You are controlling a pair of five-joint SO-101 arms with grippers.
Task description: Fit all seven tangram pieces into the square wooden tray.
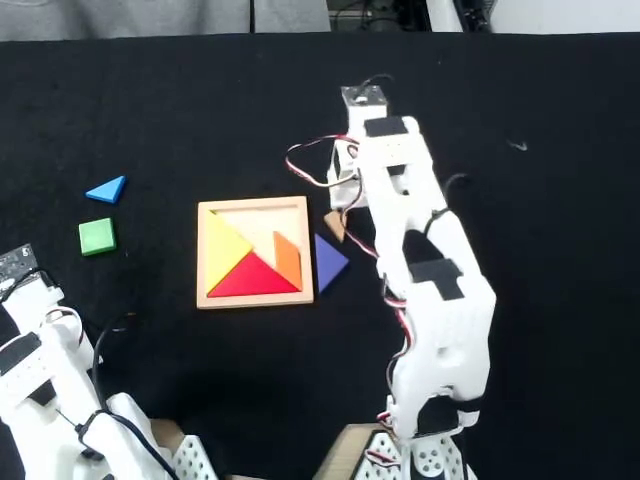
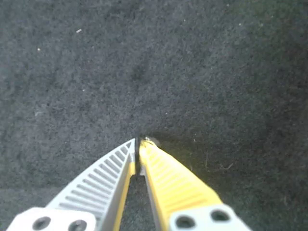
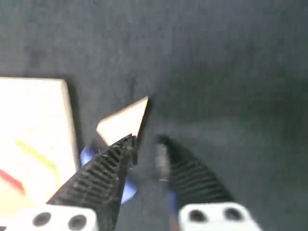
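Right tool [image 3: 147, 139] at the tan triangle [image 3: 126, 120], slightly apart.
I see it lying flat and pale on the surface [image 1: 520, 300], at the tray's [image 1: 255, 302] 3 o'clock beside its rim — left tool [image 2: 138, 143] pressed together.

- square wooden tray [image 1: 253, 204]: flat, mid-table [image 1: 540, 90]; strip along its far edge is bare wood.
- yellow triangle [image 1: 222, 255]: large, in tray, against left edge.
- red triangle [image 1: 255, 279]: large, in tray, along near edge.
- orange piece [image 1: 287, 258]: in tray, against right edge.
- dark blue triangle [image 1: 328, 260]: on table, just beside tray's right edge.
- tan triangle [image 1: 335, 226]: small, by tray's far right corner.
- green square [image 1: 97, 237] and light blue triangle [image 1: 107, 189]: near table's left edge, well apart from tray.
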